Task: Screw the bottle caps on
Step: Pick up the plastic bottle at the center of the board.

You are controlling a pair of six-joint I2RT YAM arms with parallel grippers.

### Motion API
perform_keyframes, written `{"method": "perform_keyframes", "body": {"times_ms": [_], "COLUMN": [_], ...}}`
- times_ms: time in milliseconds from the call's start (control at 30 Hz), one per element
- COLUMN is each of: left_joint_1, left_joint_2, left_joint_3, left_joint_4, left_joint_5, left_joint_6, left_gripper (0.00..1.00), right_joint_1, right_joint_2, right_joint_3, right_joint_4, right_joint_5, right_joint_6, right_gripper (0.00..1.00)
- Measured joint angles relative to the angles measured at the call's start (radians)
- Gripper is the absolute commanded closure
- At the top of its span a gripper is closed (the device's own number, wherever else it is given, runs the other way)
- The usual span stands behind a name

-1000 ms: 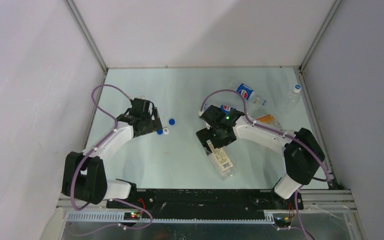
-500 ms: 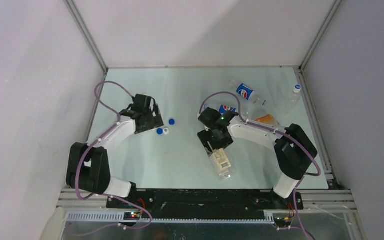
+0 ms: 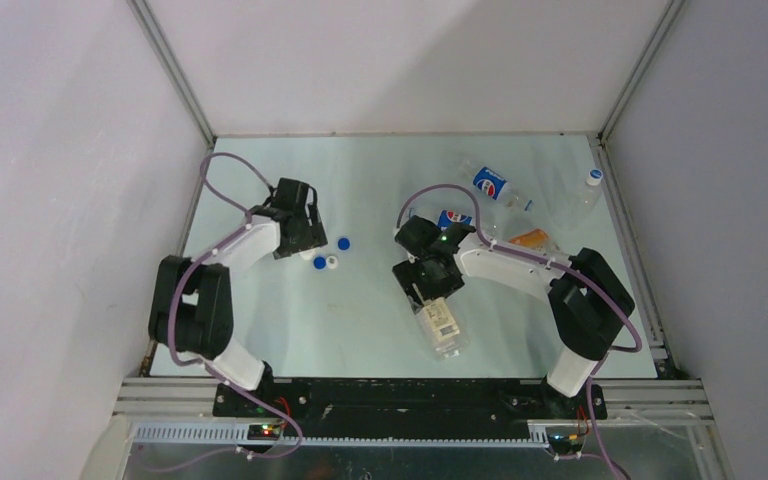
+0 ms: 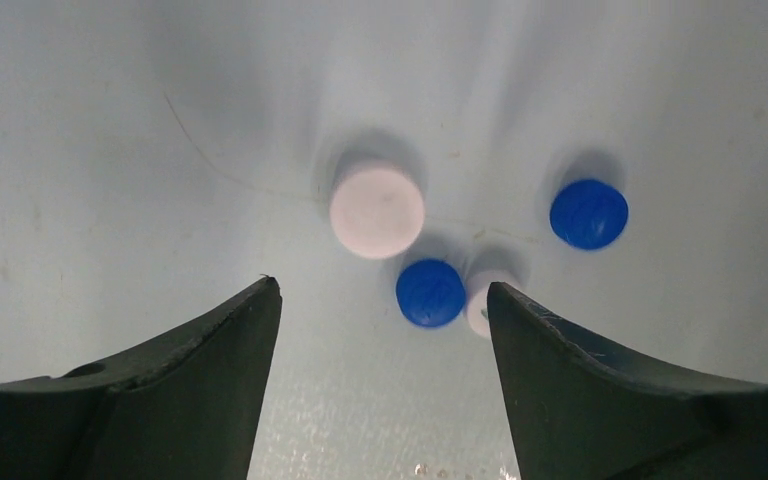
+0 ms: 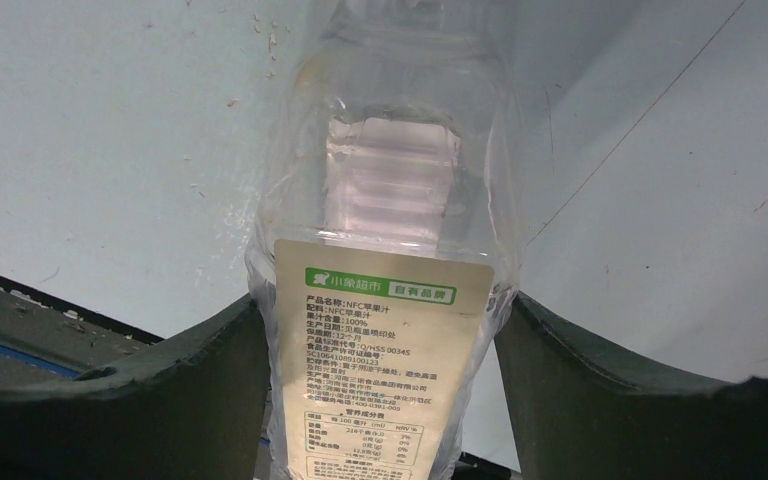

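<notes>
Right tool (image 5: 382,300) clasps the bottle (image 5: 390,170); its lower end is cut off.

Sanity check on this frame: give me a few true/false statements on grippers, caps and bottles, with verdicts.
1. The left gripper holds a cap. False: its jaws are open and empty; the caps lie past its fingertips.
2. The right gripper is closed on the white-label bottle. True.
3. The left wrist view shows four loose caps. True: two blue, two white.
4. The blue-label bottle stands upright. False: it lies on its side.
</notes>
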Motion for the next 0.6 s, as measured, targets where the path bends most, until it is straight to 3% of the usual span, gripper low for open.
{"method": "perform_keyframes", "body": {"times_ms": [133,600], "left_joint_1": [0.01,0.041], "left_joint_2": [0.083,0.221], "left_joint_3": [0.054,0.106], "left_joint_4": [0.004,-0.005], "left_joint_5": [-0.02,-0.011], "left_joint_6": [0.003,0.004], "left_gripper": [0.27,0.34], "right_joint_1": [0.006,0.014], "right_joint_2": [0.0,-0.019], "right_joint_3": [0.0,0.0], "right_joint_4": [0.0,-0.001], "right_joint_5": [0.0,0.013], "right_joint_6": [0.0,0.004], "right_gripper": [0.58,0.62]}}
